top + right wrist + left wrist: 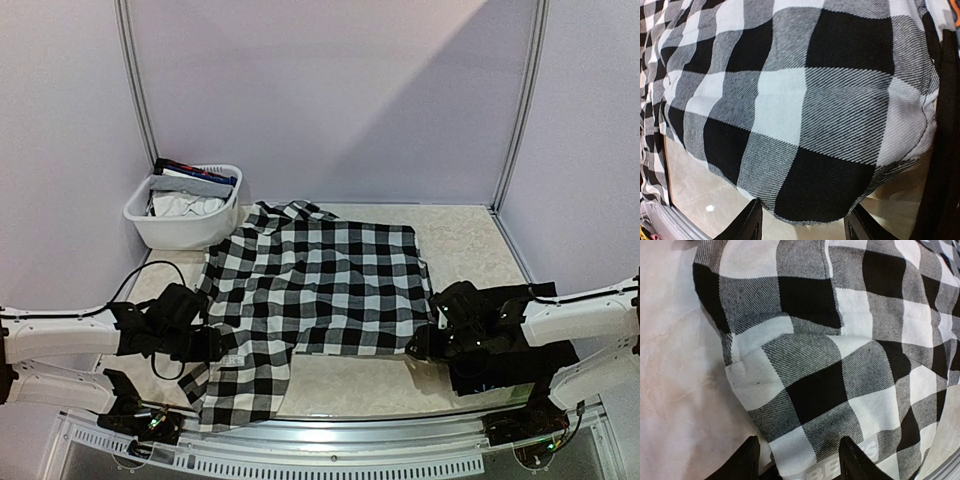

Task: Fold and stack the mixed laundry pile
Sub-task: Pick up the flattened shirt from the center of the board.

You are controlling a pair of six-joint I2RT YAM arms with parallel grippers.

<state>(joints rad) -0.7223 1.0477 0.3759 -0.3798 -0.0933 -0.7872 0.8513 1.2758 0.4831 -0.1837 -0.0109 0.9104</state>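
The black-and-white checkered shirt lies spread flat in the middle of the table, one sleeve trailing toward the near left edge. My left gripper is at the shirt's left side. In the left wrist view it is open, with checkered cloth and a grey strip with white letters between the fingers. My right gripper is at the shirt's near right corner. In the right wrist view it is open around the rounded shirt edge. Other garments lie in the basket.
A white plastic basket stands at the back left, touching the shirt's collar side. A black piece lies under my right arm at the near right. Grey walls close the back and sides. A metal rail runs along the near edge.
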